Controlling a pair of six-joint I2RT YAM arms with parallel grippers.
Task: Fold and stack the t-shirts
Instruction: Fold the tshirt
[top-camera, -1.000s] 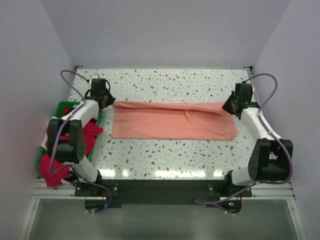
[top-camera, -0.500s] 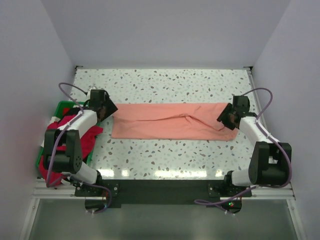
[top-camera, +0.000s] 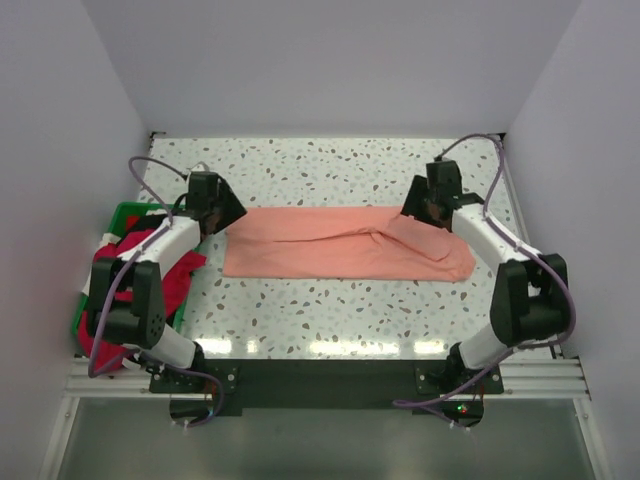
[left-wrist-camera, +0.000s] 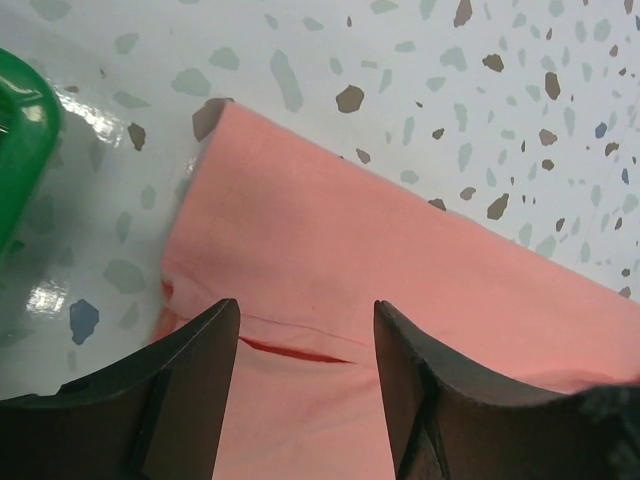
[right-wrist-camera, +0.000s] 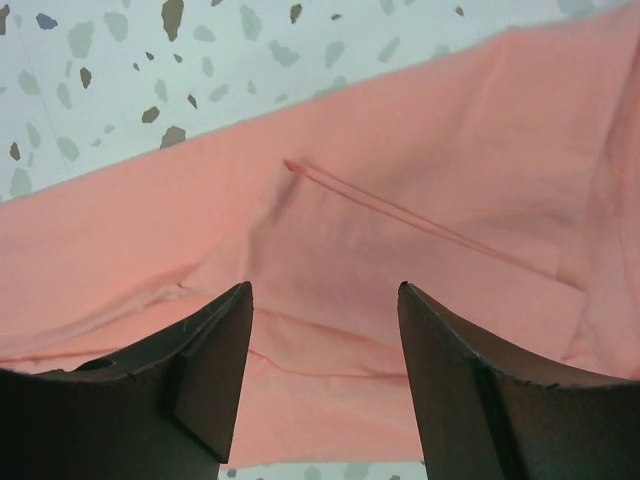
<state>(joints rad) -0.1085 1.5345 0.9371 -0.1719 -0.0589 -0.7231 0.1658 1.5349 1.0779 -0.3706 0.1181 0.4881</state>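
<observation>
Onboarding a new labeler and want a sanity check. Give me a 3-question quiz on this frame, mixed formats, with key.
1. True or false: both arms' jaws are shut on the salmon-pink t-shirt.
2. Where is the crimson t-shirt? A) draped in the green bin at the left edge of the table; B) stacked on the pink shirt; C) held in the right arm's jaws.
3. Fill in: the salmon-pink t-shirt lies as a long band, its long side running ___ to the table's near edge.
Key: 1 false, both wrist views show the jaws open above the cloth; 2 A; 3 parallel.
</observation>
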